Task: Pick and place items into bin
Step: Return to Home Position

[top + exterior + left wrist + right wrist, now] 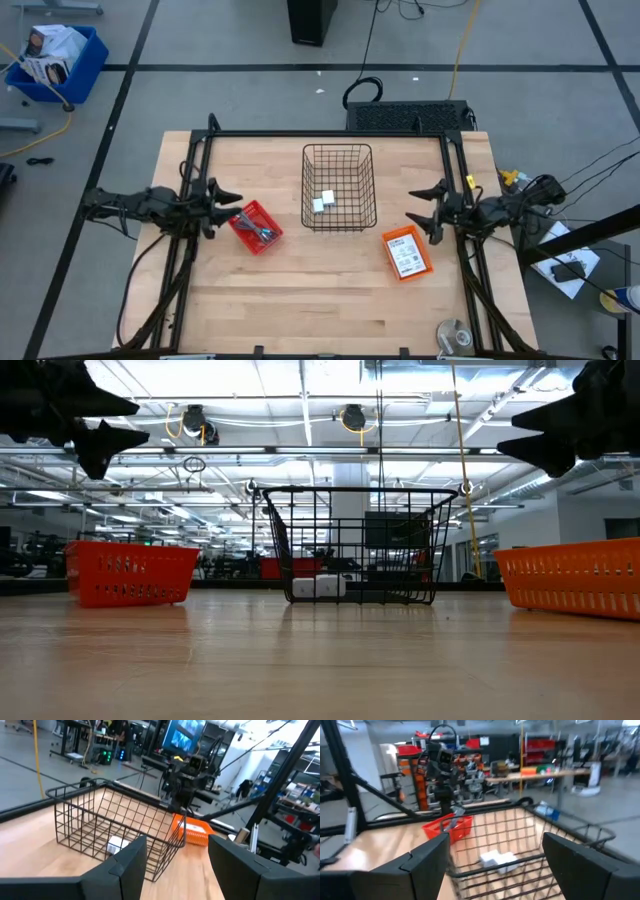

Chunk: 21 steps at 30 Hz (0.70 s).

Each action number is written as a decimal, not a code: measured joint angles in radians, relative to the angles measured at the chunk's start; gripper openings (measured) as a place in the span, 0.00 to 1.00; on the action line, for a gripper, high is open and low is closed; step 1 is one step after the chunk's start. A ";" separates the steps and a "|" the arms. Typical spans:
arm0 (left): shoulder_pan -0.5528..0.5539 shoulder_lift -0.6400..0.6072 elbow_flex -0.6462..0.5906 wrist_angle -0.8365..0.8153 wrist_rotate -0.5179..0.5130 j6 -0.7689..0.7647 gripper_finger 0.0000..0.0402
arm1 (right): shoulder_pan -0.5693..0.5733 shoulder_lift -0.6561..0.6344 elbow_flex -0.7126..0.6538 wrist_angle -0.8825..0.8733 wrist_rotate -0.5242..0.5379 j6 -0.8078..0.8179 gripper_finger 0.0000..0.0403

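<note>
Nearest the lens in each wrist view are that arm's own 2 dark fingers. The left gripper (177, 845) stands about half open and the right gripper (496, 840) spread wide, with nothing between the pads. In the high view the left one sits at middle left of the frame and the right one at middle right. They face each other across the wire basket (352, 175) at centre. In the low view both hang in the upper corners, well above the table (300, 310).

The 2 white blocks (323, 201) lie close together on the basket floor, toward its lower left. Just beside the left gripper, to its lower right, is the red bin (245, 215), holding a small grey tangle I cannot make out. Below and left of the right gripper is the orange bin (398, 237). A white printed card (407, 258) lies flat in it, long axis running up and down the frame.

I see no loose item on the bare wood but a round silvery disc at the high view's lower right, so the sorting looks done and this reads as a parked pose. The blocks lie about midway between the claws, with neither arm clearly nearer. The basket walls would force any reach for them to come from above.
</note>
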 joint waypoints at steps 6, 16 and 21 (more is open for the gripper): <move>0.000 0.000 -0.033 0.006 0.000 -0.004 0.53 | 0.000 0.001 -0.093 0.107 0.004 -0.051 0.77; -0.001 0.000 -0.043 -0.017 0.000 -0.018 0.53 | 0.000 0.023 -0.111 0.099 0.004 -0.037 0.77; -0.001 -0.001 -0.043 -0.016 0.000 -0.019 0.53 | 0.000 0.023 -0.112 0.102 0.005 -0.036 0.77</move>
